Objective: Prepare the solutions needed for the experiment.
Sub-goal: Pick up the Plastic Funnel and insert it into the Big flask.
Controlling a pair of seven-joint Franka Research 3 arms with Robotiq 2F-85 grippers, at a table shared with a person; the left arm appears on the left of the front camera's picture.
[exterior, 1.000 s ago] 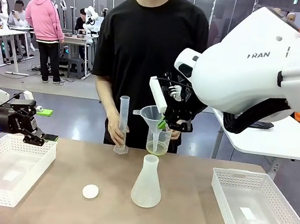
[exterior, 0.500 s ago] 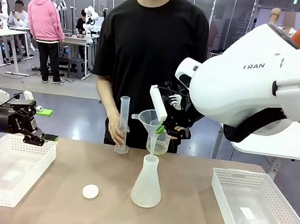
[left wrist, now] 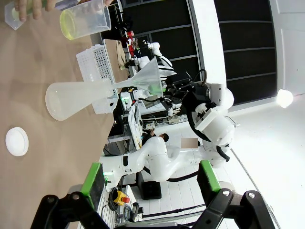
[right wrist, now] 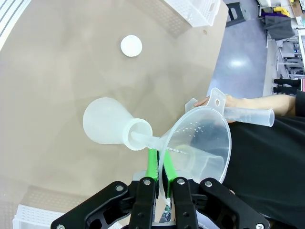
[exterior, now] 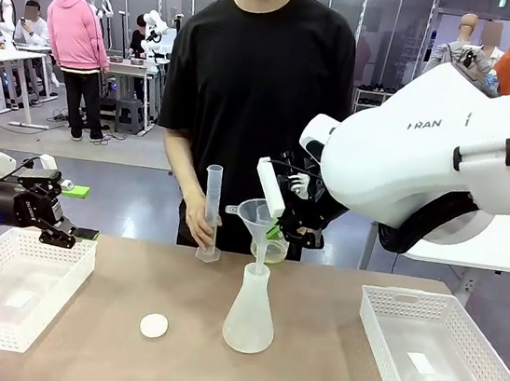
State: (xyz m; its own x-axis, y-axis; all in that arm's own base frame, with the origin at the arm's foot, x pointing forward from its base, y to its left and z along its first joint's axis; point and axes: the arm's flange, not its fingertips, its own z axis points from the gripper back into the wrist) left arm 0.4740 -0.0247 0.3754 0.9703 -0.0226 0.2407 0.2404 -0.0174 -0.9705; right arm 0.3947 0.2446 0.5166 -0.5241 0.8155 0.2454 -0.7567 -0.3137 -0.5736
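Above flask [exterior: 250,312], right tool [right wrist: 159,164] clamps funnel [exterior: 256,214], spout at mouth; beaker [left wrist: 88,19] holds solutions [left wrist: 70,27]; left tool [left wrist: 150,179] spread.

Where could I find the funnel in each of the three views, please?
Front view: funnel, centre, above the flask.
Left wrist view: funnel, upper middle, stem at the flask's mouth.
Right wrist view: funnel, lower middle, held by the right gripper.
Shared landmark: the white cap.

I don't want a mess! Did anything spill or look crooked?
No spill shows on the table. The funnel, pinched in the right tool, leans a little, its spout at the conical flask mouth.
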